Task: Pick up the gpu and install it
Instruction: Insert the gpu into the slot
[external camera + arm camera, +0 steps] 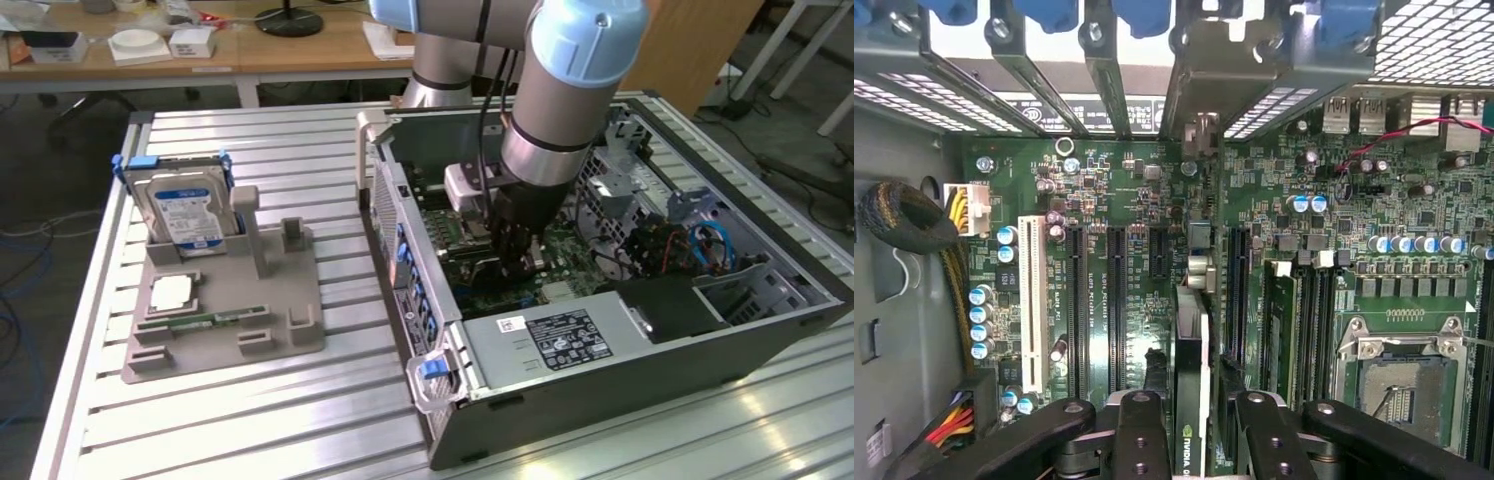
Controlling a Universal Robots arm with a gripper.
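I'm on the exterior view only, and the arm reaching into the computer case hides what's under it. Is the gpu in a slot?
Observer: Yes. In the wrist view the gpu stands on edge in a long motherboard slot.
Operator: Is the tool clamped on it?
Observer: No. The tool is open, with its fingers on either side of the card and a gap showing next to one finger.
Operator: Are the neighbouring slots occupied?
Observer: The black slots on one side are empty, and so is the white slot beyond them.
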